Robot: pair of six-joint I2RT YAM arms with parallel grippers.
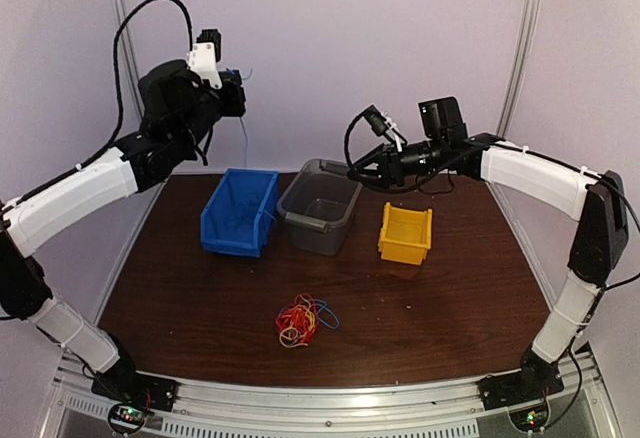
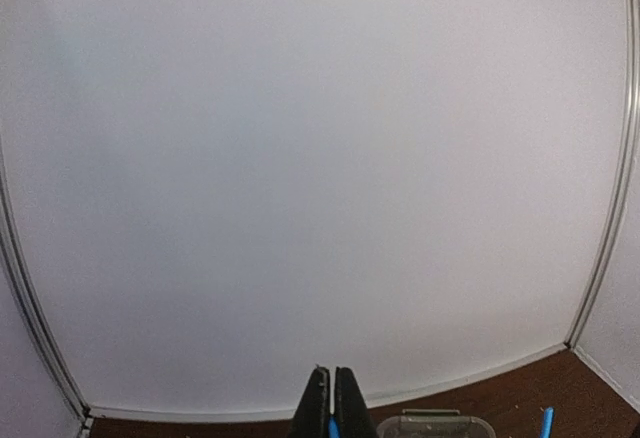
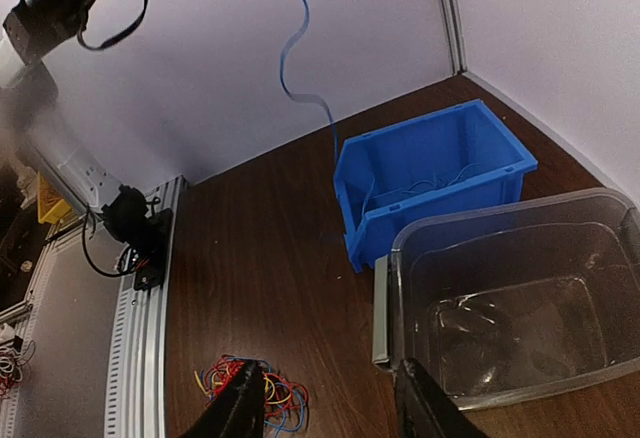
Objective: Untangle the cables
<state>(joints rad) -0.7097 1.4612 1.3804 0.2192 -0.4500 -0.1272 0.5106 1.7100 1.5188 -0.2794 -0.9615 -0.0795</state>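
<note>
A tangled bundle of red, blue and yellow cables (image 1: 303, 320) lies on the brown table near the front middle; it also shows in the right wrist view (image 3: 262, 395). My left gripper (image 1: 238, 93) is raised high at the back left, shut on one thin blue cable (image 3: 290, 68) that hangs down into the blue bin (image 1: 240, 213). In the left wrist view the fingers (image 2: 333, 398) are pressed together with blue between them. My right gripper (image 1: 360, 173) is open and empty above the clear grey bin (image 1: 320, 206); its fingers frame the bundle and the bin's edge (image 3: 330, 413).
A yellow bin (image 1: 405, 233) stands right of the grey bin. The blue bin (image 3: 430, 173) holds thin blue wire. White walls enclose the back and sides. A metal rail (image 1: 330, 403) runs along the table's front edge.
</note>
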